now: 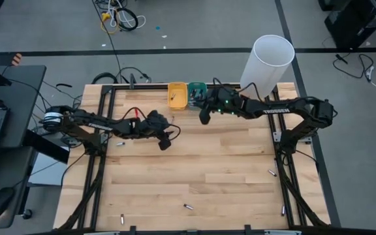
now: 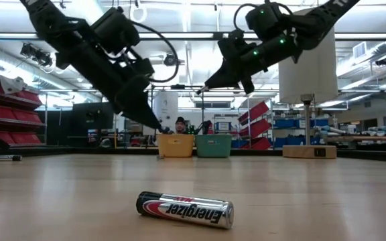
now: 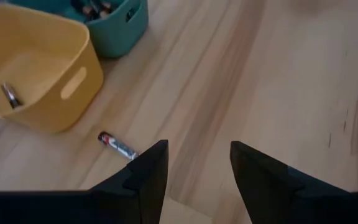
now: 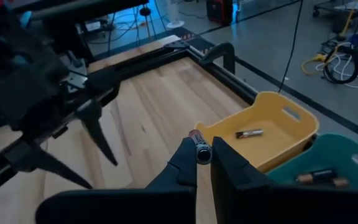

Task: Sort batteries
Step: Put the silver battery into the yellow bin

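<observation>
My right gripper [image 4: 202,163] is shut on a small dark battery [image 4: 199,143] and hangs above the table just near of the yellow tray [image 1: 177,95] and teal tray [image 1: 197,95]; it also shows in the high view [image 1: 204,118]. My left gripper [image 3: 194,163] is open and holds nothing, over the table left of centre [image 1: 165,140]. A red-and-silver battery [image 3: 118,145] lies on its side on the wood beside the yellow tray [image 3: 39,74]. One battery [image 4: 248,133] lies in the yellow tray [image 4: 272,124], and a few batteries [image 4: 319,177] lie in the teal tray [image 4: 337,163]. My right gripper pinches the battery between its two fingertips [image 4: 188,155]. The battery's far end [image 4: 194,134] pokes forward past the tips, roughly along the fingers. The fingers slant down from the table's right side. The battery is lifted clear of the table.
Loose batteries lie on the wood: one near the left arm [image 1: 119,142], one at mid-near [image 1: 188,207] (large in the low view [image 2: 185,209]), one at the near-left [image 1: 123,219], two by the right rail [image 1: 271,172]. A tall white cylinder [image 1: 266,62] stands at the far right.
</observation>
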